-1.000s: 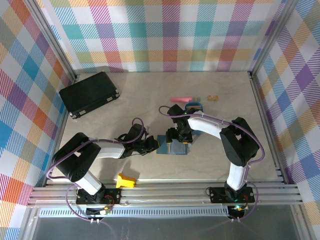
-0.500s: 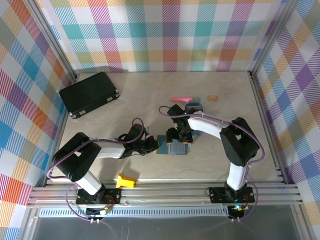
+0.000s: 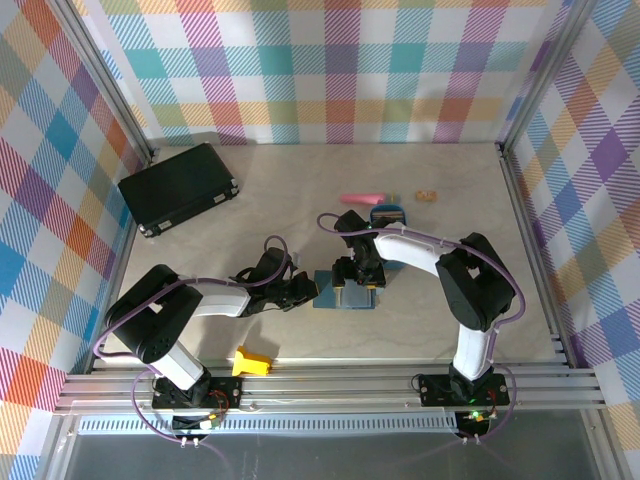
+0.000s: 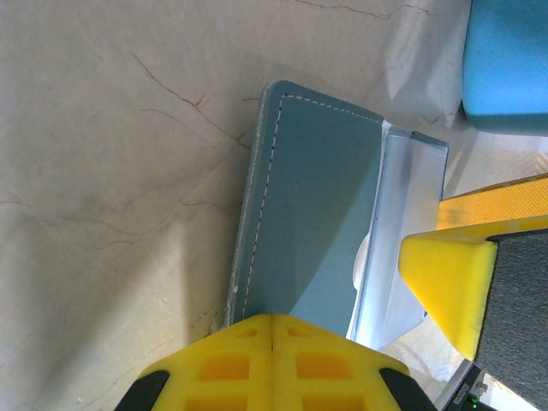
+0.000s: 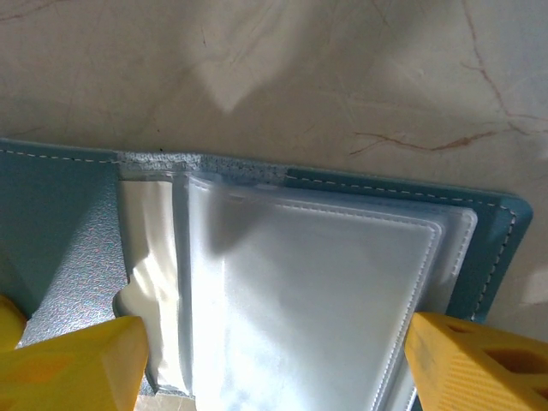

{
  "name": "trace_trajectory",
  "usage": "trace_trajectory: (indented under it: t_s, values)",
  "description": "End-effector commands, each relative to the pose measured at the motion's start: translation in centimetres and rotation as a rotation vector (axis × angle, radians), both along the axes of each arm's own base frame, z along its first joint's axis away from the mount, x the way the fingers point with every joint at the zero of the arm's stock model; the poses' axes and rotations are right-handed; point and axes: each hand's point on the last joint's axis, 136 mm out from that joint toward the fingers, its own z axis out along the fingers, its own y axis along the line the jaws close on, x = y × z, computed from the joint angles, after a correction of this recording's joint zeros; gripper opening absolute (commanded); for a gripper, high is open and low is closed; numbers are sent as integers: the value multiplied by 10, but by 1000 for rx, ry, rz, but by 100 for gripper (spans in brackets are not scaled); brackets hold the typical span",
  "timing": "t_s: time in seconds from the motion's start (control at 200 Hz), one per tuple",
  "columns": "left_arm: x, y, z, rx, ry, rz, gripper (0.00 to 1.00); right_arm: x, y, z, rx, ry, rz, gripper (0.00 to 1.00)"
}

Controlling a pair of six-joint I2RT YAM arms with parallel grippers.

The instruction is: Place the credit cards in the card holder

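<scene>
The open teal stitched card holder (image 4: 312, 214) is being straddled by the spread right gripper (image 5: 270, 330) and touched by the closed left gripper (image 4: 272, 338).

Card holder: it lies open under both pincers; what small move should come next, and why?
Probably lower the right pincer and close it on the clear sleeve. Its jaws stand open astride that sleeve with no card between them, while the shut left pincer seems to pin the cover of the card holder, so a slot could be opened.
</scene>
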Motion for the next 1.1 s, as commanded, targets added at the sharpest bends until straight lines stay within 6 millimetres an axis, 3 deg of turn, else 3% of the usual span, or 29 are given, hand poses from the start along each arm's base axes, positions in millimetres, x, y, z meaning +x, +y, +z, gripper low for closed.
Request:
trace_trajectory:
  t_s: [0.0,0.755,1.095]
  values:
    - [-7,-3,-4,-8,12,-19,0,-10,2,-10,11,52,3,79]
    - [-6,-6,-2,-17,5,-22,0,-3,43,23,249,29,3,77]
    - [-4,-3,2,-6,-5,-10,0,-5,72,35,424,51,25,77]
